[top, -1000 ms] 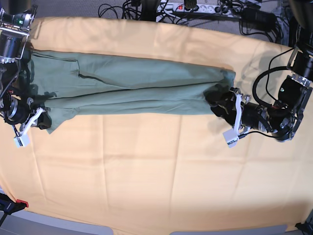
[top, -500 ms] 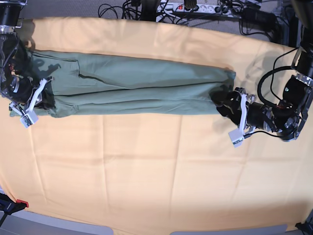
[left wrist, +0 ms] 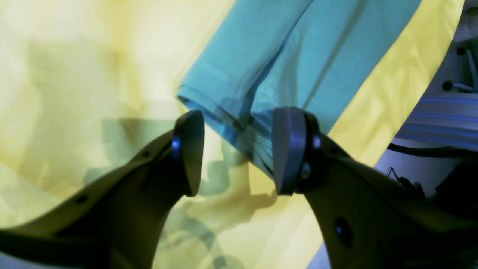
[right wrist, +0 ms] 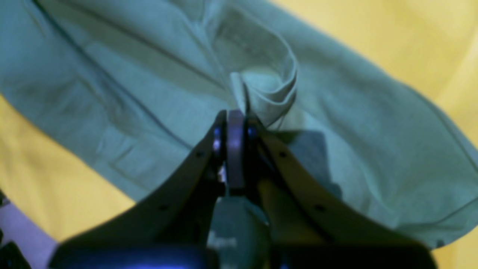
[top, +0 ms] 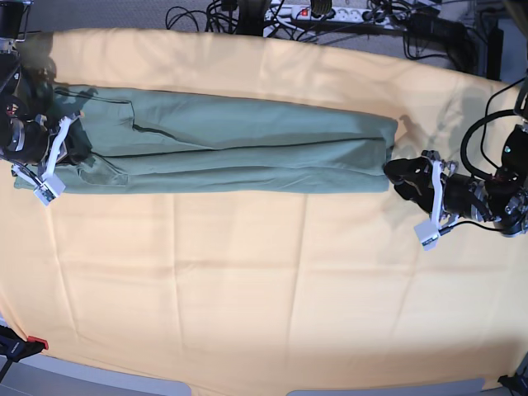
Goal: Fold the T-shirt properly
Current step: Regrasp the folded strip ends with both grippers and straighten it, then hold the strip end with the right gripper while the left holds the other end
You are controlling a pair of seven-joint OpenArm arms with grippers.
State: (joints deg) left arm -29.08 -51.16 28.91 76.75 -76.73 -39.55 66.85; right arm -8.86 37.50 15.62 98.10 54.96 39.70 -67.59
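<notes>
My T-shirt (top: pixel 231 144) lies folded into a long narrow band across the far half of the bench, on the yellow-orange cloth (top: pixel 247 280), w/ power strips and cables (top: pixel 330 16) beyond the far edge. My right gripper (right wrist: pixel 235 123), at the band's end on the base view's left, has its jaws pressed together; a small ridge of green fabric bunches right at the tips, but I can't tell if any is pinched. My left gripper (left wrist: pixel 237 149) sits just off the opposite end, well up over the cloth, jaws spread wide and holding nothing; the stitched hem of the shirt lies just beyond the tips, not btwn them.
</notes>
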